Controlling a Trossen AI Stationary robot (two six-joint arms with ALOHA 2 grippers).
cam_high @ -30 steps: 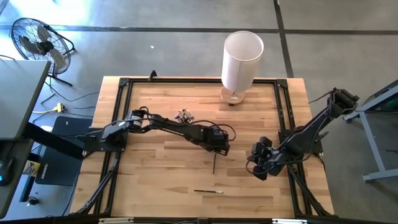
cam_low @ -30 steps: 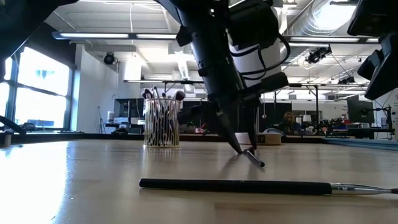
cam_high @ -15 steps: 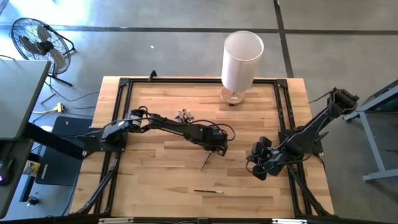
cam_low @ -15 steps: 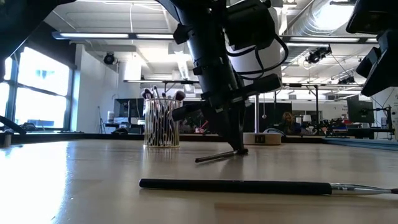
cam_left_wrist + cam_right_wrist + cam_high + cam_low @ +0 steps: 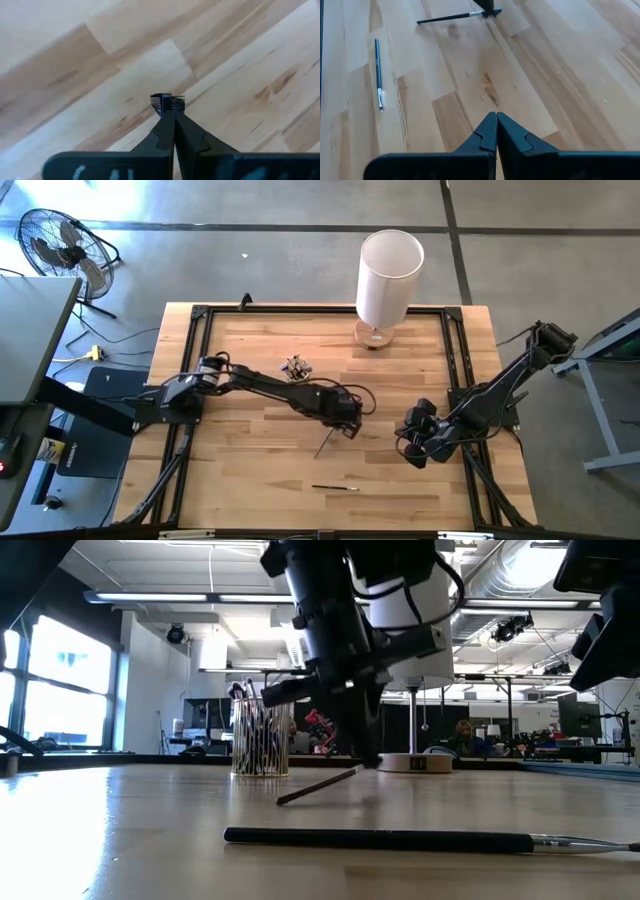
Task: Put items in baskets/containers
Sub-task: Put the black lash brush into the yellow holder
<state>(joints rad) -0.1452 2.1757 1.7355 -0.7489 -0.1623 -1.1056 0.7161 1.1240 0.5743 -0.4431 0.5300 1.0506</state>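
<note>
My left gripper [image 5: 343,430] is at mid-table, shut on a thin dark makeup brush [image 5: 328,444] that slants down toward the near left. A second dark brush [image 5: 335,487] lies flat on the wood closer to the near edge, also seen in the low view [image 5: 400,838]. The small gold wire-mesh cup [image 5: 296,367] stands upright on the far-left part of the table, with several brushes standing in it [image 5: 260,737]. My right gripper [image 5: 410,450] hangs shut over the table's right side and touches nothing. My left gripper pinches the brush at its bristle end [image 5: 167,101] between the tips of its two shut fingers. The fingers come from above, pointing down. The bristle end is raised [image 5: 355,772]. The brush tilts, and the handle's free end [image 5: 282,801] rests on the table.
A tall white cylinder [image 5: 388,280] on a wooden base stands at the far edge, right of centre. A black frame [image 5: 195,380] runs around the tabletop. Bare wood lies between the held brush and the cup.
My left gripper has shut on the brush's bristle end, raised it a little and drifted toward the table's left. The brush has turned about. Its handle pointed at the near edge and now points near-left, with the free end staying on the table.
</note>
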